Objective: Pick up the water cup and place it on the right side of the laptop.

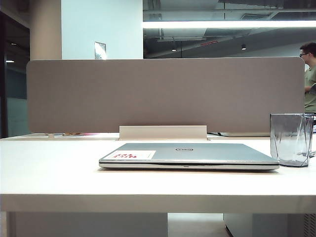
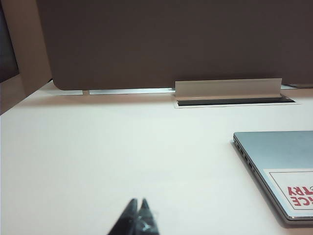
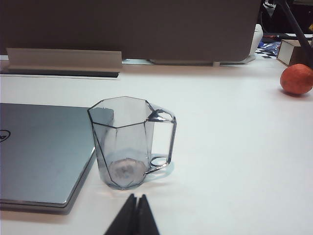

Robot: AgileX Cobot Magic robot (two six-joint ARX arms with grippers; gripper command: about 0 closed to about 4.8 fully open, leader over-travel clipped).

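1. Left gripper (image 2: 138, 208): fingers pressed together, holding nothing, hovering over bare table (image 2: 122, 152) to the left of the laptop (image 2: 281, 161).
2. Laptop: lid closed, lying flat mid-table, white sticker (image 1: 134, 155) with red lettering on the lid.
3. Water cup (image 3: 126, 142): upright on the table just beside the laptop's right edge, handle turned away from it.
4. Right gripper (image 3: 135, 208): fingers together, empty, just short of the cup.
5. Orange ball (image 3: 296, 79): far right, well apart.

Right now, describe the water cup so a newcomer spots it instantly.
Find the closed silver laptop on the white table. Just off its right edge stands the water cup, upright. It is see-through, grey-tinted and faceted with a handle, unlike the round orange fruit farther right.
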